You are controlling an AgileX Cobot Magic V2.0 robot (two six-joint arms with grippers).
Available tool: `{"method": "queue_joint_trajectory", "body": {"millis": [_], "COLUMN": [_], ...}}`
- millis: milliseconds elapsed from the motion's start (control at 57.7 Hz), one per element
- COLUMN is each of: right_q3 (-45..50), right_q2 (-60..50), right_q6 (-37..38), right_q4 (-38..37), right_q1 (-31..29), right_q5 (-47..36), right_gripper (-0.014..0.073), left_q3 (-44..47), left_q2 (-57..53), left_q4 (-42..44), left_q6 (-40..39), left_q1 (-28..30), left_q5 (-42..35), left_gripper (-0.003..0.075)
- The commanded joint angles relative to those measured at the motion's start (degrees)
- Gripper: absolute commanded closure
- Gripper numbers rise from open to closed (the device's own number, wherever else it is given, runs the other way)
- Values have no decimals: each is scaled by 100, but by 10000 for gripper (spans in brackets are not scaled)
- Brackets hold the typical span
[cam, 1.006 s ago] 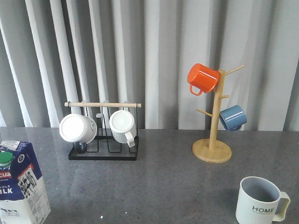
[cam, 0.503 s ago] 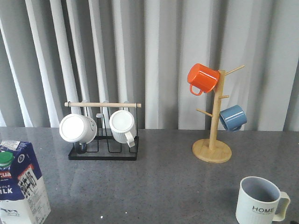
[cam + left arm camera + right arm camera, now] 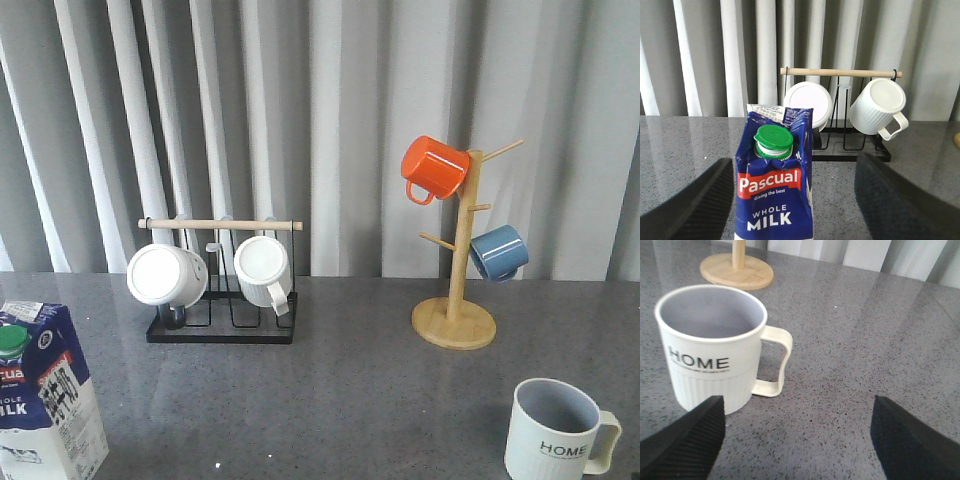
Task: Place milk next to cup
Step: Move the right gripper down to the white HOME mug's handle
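both hands open, milk [image 3: 45, 395] well apart from cup [image 3: 556, 432].

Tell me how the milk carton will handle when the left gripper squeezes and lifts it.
The milk is a paperboard gable-top carton, so its walls will probably give under a hard squeeze. It stands tall on a narrow base, so a push near the top may tip it. The green cap looks screwed on, so spilling seems unlikely. Whether it is full, hence heavy, cannot be told.
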Motion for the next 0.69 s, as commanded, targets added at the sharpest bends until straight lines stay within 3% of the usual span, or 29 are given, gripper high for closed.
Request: {"method": "queue_joint_trajectory", "body": {"millis": [0,191,381,676], "right_q3": [-190,-190,199,365], "right_q2": [333,1065,1776,2631], "right_q6": [60,164,218,222], "right_q4": [-88,-76,305,306], "right_q1": [-56,-56,-56,-56], "right_q5": [-946,-1890,-4006,-4668], "right_gripper": [13,13,13,13], "left_q3": [-213,-213,-213,-213], "left_q2": [-29,-29,-29,-29], "left_q4": [-39,-39,-39,-39], "left_q6": [-41,-41,-41,-41], "left_q1": [-33,-33,-33,-33], "left_q5": [-459,-459,-459,-459], "left_gripper": [218,218,218,218]}}
